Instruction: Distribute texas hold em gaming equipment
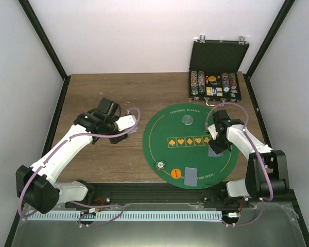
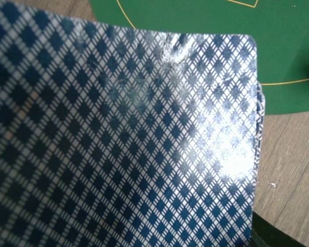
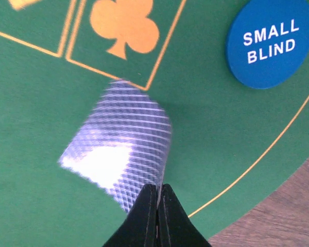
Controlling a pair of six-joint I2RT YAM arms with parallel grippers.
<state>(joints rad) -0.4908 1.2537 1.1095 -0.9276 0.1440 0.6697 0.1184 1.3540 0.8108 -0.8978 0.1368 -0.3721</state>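
You're mid-deal. The right gripper [image 3: 157,191] is pinched shut on the near edge of one card [image 3: 118,149], face down. The card sits low over the mat [image 3: 41,103], its far corner at the edge of the club box [image 3: 124,25]. The blue disc [image 3: 270,41] is beside it, apart. I can't tell whether the card is flat on the felt yet.

Next move, my read: set the card down on that right-side seat, open the jaws, and lift straight off so it doesn't drag. Then go back for another card.

The left gripper [image 1: 112,114] hangs over bare wood just left of the mat. The deck [image 2: 123,144] fills its camera and hides its fingers. It is up off the table, so I take it as clamped.

Right arm: elbow raised near its base, forearm reaching in over the mat's right side, wrist tipped down. Left arm: stretched forward from its base, wrist turned toward the mat.

One card [image 1: 191,175] and an orange disc [image 1: 176,173] already lie at the mat's near edge.
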